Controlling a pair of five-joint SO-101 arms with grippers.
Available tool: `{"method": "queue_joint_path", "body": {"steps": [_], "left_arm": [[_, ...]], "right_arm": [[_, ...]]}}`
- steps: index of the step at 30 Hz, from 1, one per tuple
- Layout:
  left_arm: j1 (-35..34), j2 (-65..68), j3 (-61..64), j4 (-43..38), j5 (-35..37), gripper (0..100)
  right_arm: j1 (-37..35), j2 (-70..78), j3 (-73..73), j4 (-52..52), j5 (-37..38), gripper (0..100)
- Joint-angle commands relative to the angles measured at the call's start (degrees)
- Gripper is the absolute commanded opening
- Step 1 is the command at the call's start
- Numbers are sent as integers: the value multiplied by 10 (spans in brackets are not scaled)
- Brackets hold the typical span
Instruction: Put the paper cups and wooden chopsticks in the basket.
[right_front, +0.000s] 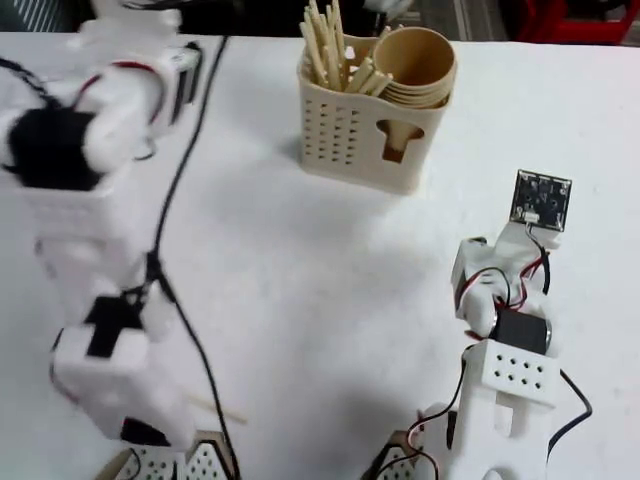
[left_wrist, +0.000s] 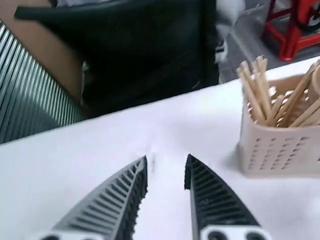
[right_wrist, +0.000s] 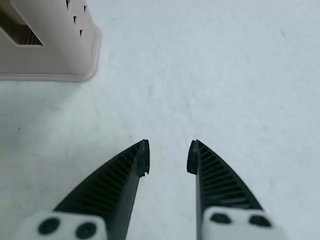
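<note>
With the paper cups (right_front: 415, 62) and wooden chopsticks (right_front: 325, 45) standing in the basket (right_front: 365, 140), the left gripper (left_wrist: 166, 172) and right gripper (right_wrist: 168, 157) gape released and empty, so the stray chopstick (right_front: 215, 410) (apparently one, well apart from the basket) wants a square mid-length pinch.

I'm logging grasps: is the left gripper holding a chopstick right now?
No: the left gripper is open, and bare table shows through the gap between its jaws.
</note>
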Motion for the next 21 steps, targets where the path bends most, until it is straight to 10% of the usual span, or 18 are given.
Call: {"method": "queue_joint_path", "body": {"steps": [1, 8, 21], "left_arm": [[-44, -163, 181, 0, 0, 135], [-128, -337, 447, -19, -1, 135], [-258, -434, 693, -133, -47, 136]], "right_arm": [[-28, -12, -4, -6, -1, 133], [-142, -15, -62, 60, 18, 133], [-635, -10, -71, 129, 63, 134]]}}
